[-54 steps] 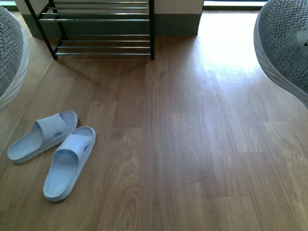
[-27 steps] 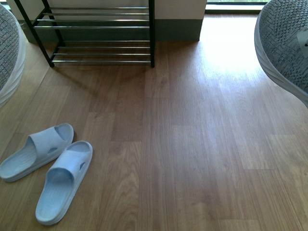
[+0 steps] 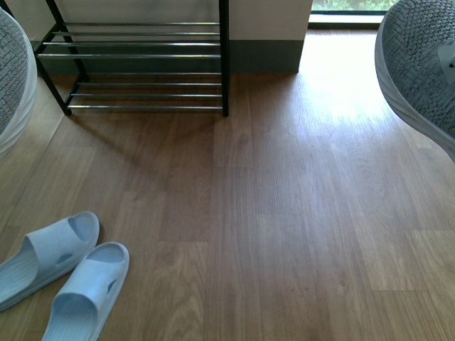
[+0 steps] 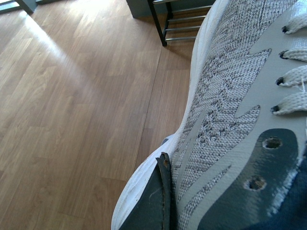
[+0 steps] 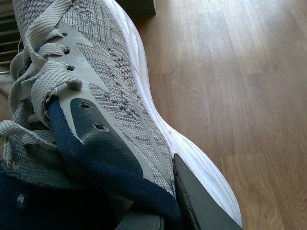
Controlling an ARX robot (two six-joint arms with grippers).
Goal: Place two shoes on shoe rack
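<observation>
I hold two grey knit sneakers off the floor. One sneaker (image 3: 13,78) fills the front view's left edge, the other (image 3: 419,64) its upper right corner. My left gripper (image 4: 192,211) is shut on the first sneaker (image 4: 230,96), one dark finger (image 4: 160,196) pressed against its outer side. My right gripper (image 5: 158,211) is shut on the second sneaker (image 5: 110,81), with one finger (image 5: 196,201) outside beside the white sole and the navy lining pinched. The shoe rack (image 3: 142,57) stands ahead at the upper left, its chrome bars bare. Two light blue slide sandals (image 3: 50,252) (image 3: 89,295) lie on the floor at the lower left.
Wood-plank floor (image 3: 284,213) stretches between me and the rack. A white wall with a grey skirting (image 3: 263,55) runs behind the rack, and bright window light falls at the upper right (image 3: 348,78).
The rack has slid lower and shows larger in the front view, and the sandals have dropped toward the bottom left corner. Both sneakers keep their place in the frame.
</observation>
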